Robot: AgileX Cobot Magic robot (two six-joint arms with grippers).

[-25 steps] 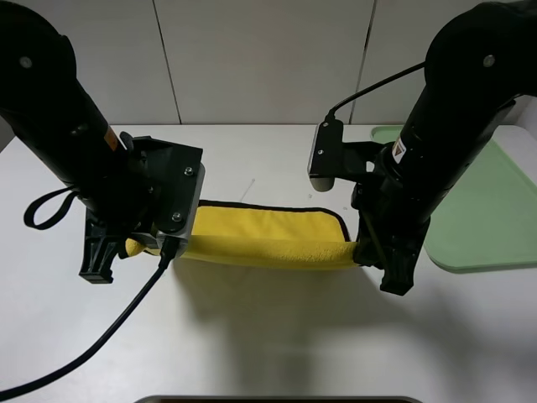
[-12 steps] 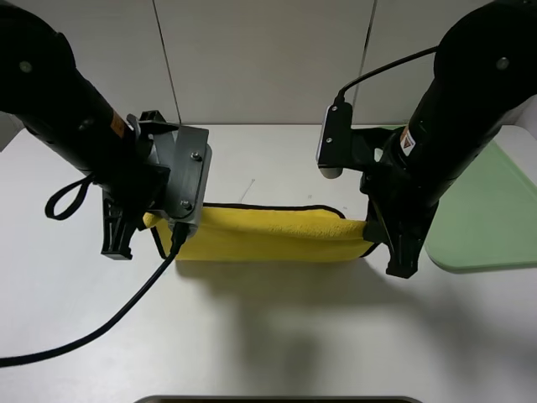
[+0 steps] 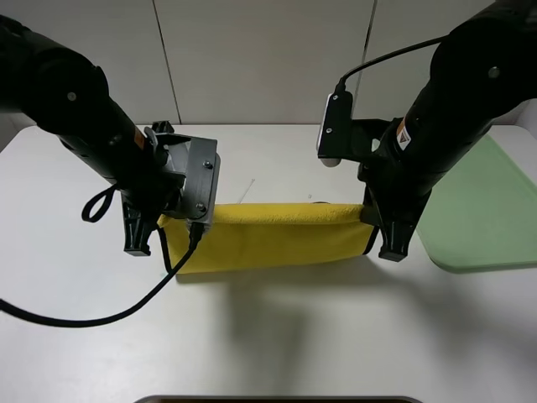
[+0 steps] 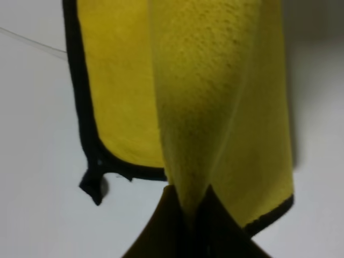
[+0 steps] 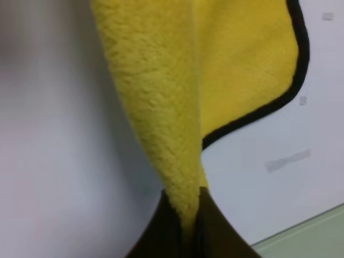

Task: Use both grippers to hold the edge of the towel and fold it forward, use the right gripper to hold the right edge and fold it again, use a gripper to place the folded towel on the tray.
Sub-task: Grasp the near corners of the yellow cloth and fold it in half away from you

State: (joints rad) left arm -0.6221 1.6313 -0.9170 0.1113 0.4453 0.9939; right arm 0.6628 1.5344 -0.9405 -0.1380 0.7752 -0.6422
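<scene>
The yellow towel (image 3: pixel 273 239) hangs stretched between my two grippers over the middle of the table, its lower part draping onto the surface. My left gripper (image 3: pixel 166 225) is shut on the towel's left end. In the left wrist view the gripper (image 4: pixel 188 207) pinches a fold of yellow cloth (image 4: pixel 215 97), with the black edge trim (image 4: pixel 80 107) and corner loop (image 4: pixel 94 185) lying on the table. My right gripper (image 3: pixel 370 220) is shut on the right end. The right wrist view shows the gripper (image 5: pixel 185 207) pinching the plush cloth (image 5: pixel 156 97). The pale-green tray (image 3: pixel 482 214) lies right of the right arm.
A white table (image 3: pixel 268 336) carries everything, with a pale wall behind it. A black cable (image 3: pixel 101 315) trails from the left arm across the table's front left. The tray's corner (image 5: pixel 312 239) shows in the right wrist view.
Both grippers have moved toward the far side, carrying the towel's held edge with them. The towel now hangs as a taller sheet.
</scene>
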